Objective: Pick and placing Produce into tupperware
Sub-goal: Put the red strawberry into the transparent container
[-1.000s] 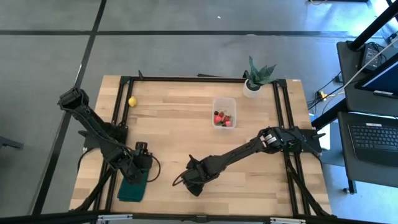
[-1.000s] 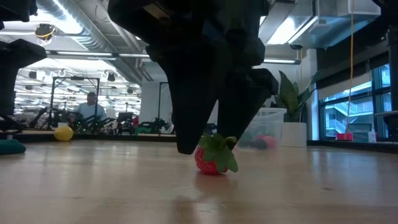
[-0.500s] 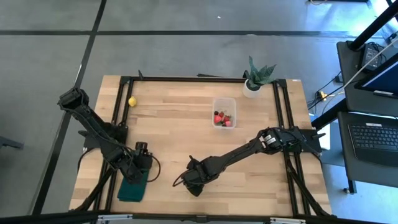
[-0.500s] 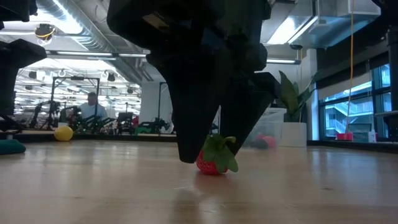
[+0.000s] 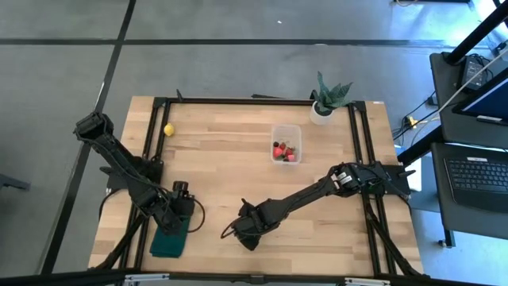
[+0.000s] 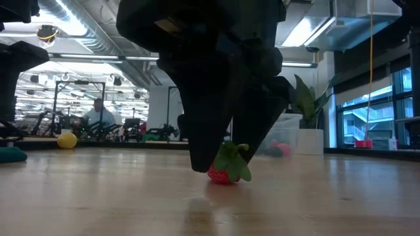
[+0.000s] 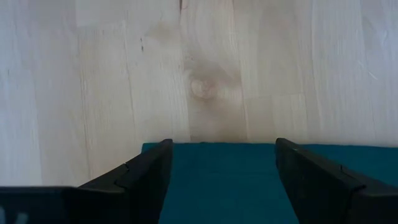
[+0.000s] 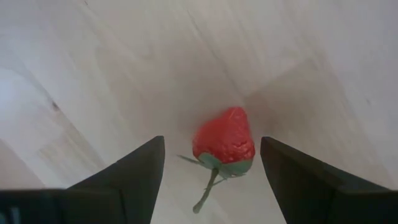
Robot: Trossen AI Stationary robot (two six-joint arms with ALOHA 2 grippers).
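A red strawberry with a green top (image 8: 222, 140) lies on its side on the wood near the table's near edge, also visible in the low view (image 6: 223, 172). My right gripper (image 8: 211, 149) is open and points down over it (image 5: 248, 230), one finger on either side, without touching. The clear tupperware (image 5: 286, 144) stands toward the far right and holds red, dark and pink pieces. A yellow piece (image 5: 168, 129) rests near the far left corner. My left gripper (image 7: 224, 146) waits open over the dark green cloth (image 5: 169, 238) at the near left.
A potted green plant (image 5: 329, 97) stands at the far right corner, just beyond the tupperware. The dark green cloth (image 7: 224, 180) lies flat under the left gripper. Bare wood (image 5: 222, 167) spreads between the strawberry and the tub. A person sits in the room behind the table (image 6: 98, 115).
My right gripper has come down a little toward the table, its fingers now lower on either side of the strawberry. The strawberry has stayed where it was.
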